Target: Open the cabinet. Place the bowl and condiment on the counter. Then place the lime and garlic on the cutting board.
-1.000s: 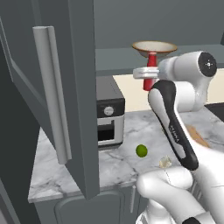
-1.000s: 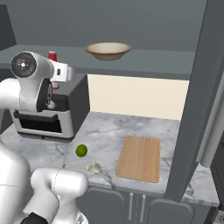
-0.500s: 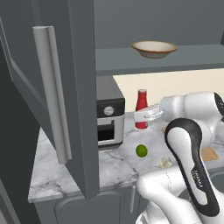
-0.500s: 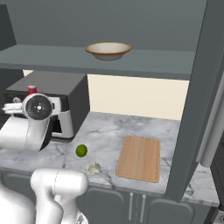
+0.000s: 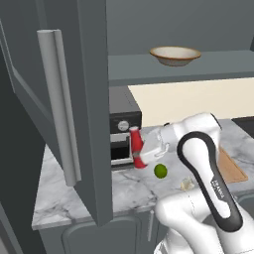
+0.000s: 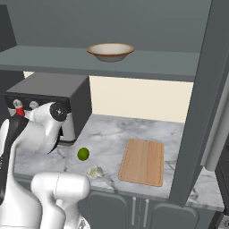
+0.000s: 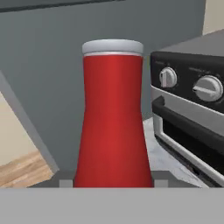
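Jaws clamped on the condiment (image 5: 136,148) — held tilted, low beside the toaster oven (image 5: 123,133) above the counter (image 5: 74,196).

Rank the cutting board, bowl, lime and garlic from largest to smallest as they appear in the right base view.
1. cutting board, clearly largest.
2. bowl, though it sits farther back on the cabinet shelf, so it may look smaller than it is.
3. lime and garlic: they look about alike, too close to rank.

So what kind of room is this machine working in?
A rendered kitchen, most likely: a marble counter with a cutting board and lime, a toaster oven and an open wall cabinet above.
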Controlling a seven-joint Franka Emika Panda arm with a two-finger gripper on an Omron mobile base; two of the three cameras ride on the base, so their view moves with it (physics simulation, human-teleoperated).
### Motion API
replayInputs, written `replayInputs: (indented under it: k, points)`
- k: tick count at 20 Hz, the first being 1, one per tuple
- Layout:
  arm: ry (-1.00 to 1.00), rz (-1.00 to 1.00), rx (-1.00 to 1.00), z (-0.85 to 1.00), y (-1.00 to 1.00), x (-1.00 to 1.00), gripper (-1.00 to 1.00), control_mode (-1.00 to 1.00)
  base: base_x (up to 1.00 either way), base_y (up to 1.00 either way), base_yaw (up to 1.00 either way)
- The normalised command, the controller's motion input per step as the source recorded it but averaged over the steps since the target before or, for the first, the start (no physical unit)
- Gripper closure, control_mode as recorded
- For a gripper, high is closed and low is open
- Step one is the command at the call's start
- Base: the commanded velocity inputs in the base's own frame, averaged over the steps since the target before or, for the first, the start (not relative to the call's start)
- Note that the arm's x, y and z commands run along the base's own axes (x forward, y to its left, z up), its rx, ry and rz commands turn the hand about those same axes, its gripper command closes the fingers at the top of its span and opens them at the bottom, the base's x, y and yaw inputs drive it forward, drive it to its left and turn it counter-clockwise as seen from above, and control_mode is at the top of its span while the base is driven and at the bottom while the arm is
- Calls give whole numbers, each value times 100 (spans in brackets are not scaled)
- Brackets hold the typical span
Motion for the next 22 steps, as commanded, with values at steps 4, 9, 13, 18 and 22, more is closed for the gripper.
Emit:
replayInputs:
  k: [4, 9, 13, 18, 22]
  points:
    - [-1, 33, 0, -71, 67, 9, 100, -100, 0, 0, 0]
    - [-7, 15, 0, -60, 81, 8, 100, -100, 0, 0, 0]
    - [-4, 6, 1, -43, 54, 29, 100, -100, 0, 0, 0]
    - [-2, 6, 6, -43, 49, 34, 100, -100, 0, 0, 0]
    - [0, 3, 7, -34, 67, 37, 100, -100, 0, 0, 0]
